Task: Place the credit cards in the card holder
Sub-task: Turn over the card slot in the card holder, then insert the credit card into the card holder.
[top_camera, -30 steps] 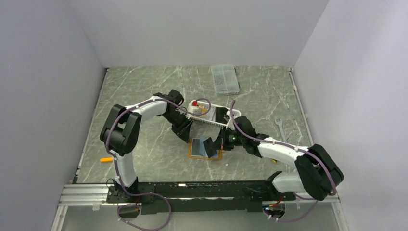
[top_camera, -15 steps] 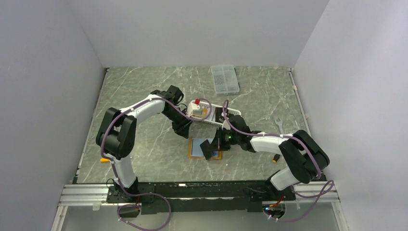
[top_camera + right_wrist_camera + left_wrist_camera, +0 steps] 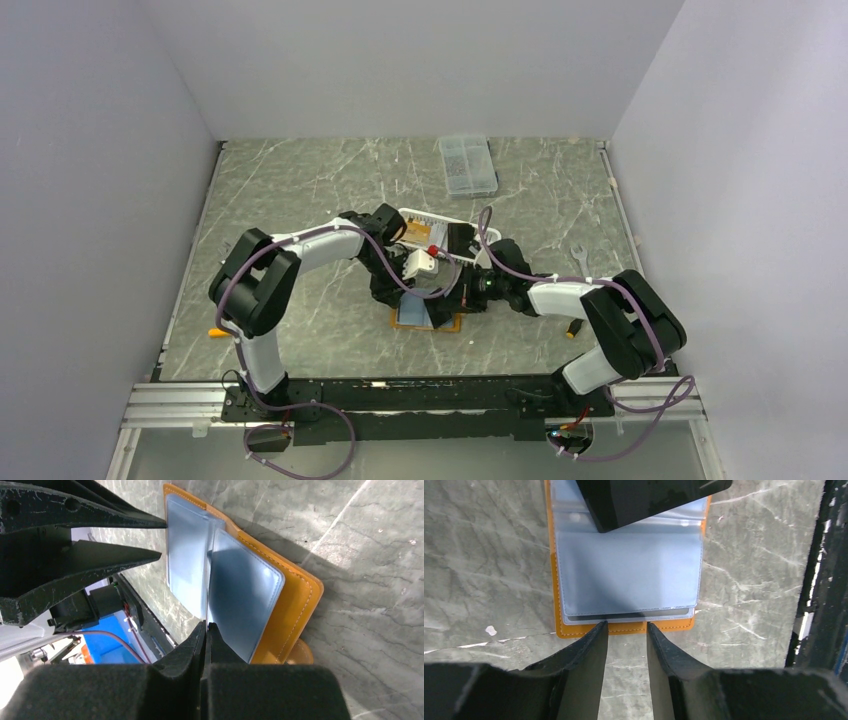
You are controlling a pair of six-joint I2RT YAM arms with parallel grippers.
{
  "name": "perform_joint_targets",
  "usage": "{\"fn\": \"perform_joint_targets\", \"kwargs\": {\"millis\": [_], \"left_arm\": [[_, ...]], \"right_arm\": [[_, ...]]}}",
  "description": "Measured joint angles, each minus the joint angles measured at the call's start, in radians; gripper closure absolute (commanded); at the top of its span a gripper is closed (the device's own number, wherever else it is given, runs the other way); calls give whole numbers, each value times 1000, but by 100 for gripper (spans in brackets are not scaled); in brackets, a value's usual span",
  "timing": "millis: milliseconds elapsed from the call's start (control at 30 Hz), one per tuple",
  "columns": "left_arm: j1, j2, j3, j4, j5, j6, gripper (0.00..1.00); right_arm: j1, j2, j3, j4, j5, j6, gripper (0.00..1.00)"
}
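The card holder lies open on the table, orange outside with pale blue sleeves; it also shows as the card holder and the card holder. My right gripper is shut on a black credit card, whose thin edge stands over the middle of the sleeves as the credit card. My left gripper is open with nothing between its fingers, its tips at the holder's near orange edge. From above, the left gripper and the right gripper meet over the holder.
A white slotted basket stands just behind the holder with an orange-gold card in it. A clear compartment box sits at the back. A wrench lies to the right, and a small orange object at the left front.
My left arm turned its gripper at the holder's edge. My right gripper, with the black card, has stayed over the holder.
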Motion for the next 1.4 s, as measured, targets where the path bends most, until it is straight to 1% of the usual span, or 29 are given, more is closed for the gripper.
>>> {"fn": "perform_joint_targets", "kwargs": {"millis": [400, 933, 1400], "left_arm": [[-29, 0, -3, 53, -97, 11, 62], [-32, -39, -46, 69, -112, -47, 65], [-54, -39, -59, 79, -160, -66, 69]], "right_arm": [[-1, 2, -2, 11, -26, 7, 100], [-5, -5, -31, 20, -27, 17, 100], [-11, 48, -37, 114, -56, 62, 100]]}}
